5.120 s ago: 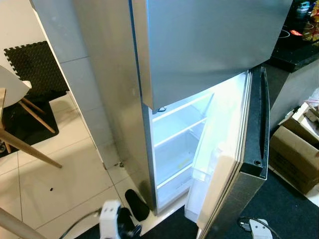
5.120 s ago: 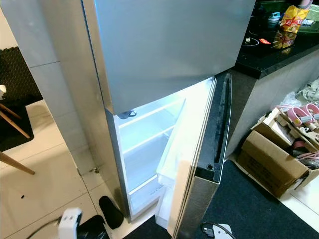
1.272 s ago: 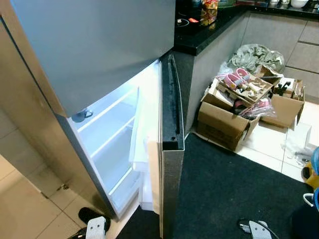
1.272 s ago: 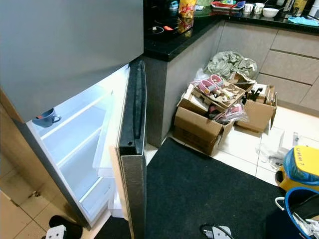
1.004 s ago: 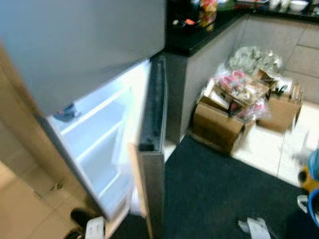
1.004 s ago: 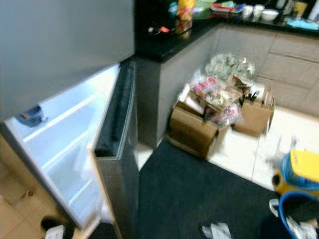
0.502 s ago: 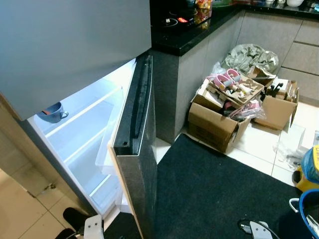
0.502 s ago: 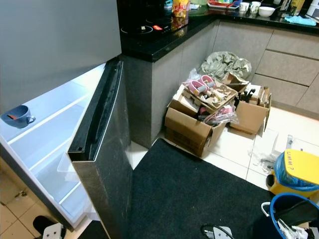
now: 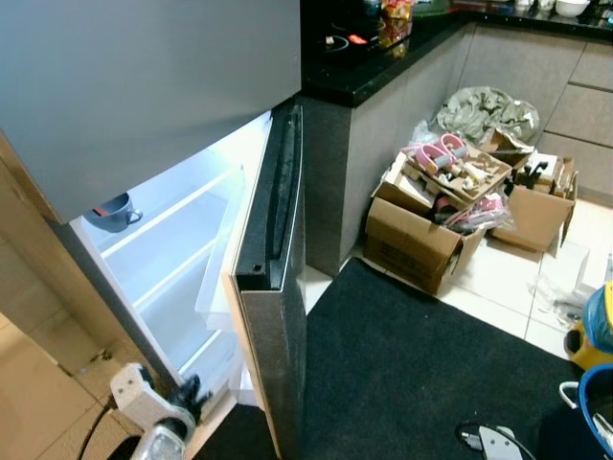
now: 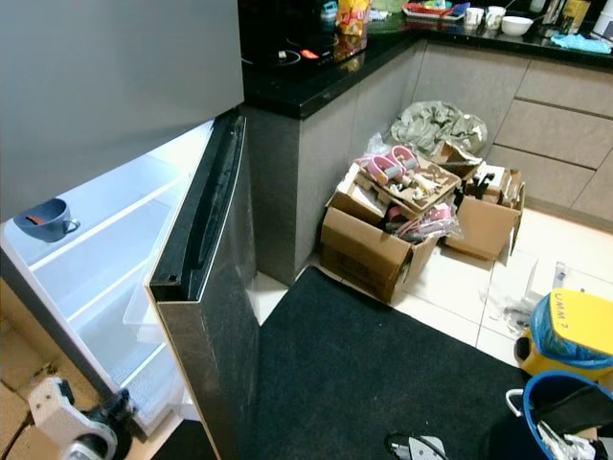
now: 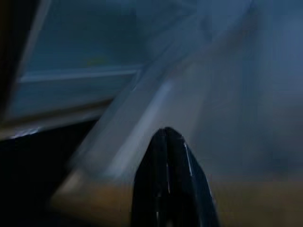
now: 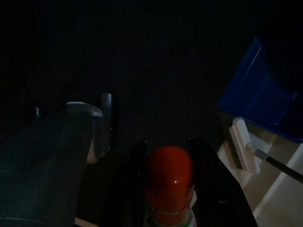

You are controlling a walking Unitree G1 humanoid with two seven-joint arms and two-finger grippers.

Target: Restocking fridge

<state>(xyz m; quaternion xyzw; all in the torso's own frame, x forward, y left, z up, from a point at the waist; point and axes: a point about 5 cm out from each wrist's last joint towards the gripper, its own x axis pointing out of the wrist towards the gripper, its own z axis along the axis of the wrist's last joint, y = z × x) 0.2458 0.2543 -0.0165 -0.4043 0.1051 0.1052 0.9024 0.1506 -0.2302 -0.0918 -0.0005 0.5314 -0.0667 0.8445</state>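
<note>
You see a brushed grey metal fridge door (image 9: 144,86), matt black carpet mat (image 9: 431,364), and glossy black stone surface (image 9: 374,72).

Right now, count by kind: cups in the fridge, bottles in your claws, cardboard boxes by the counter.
Blue cup in fridge: 1
Red-capped bottle in right claw: 1
Cardboard boxes: 2
Total: 4
</note>
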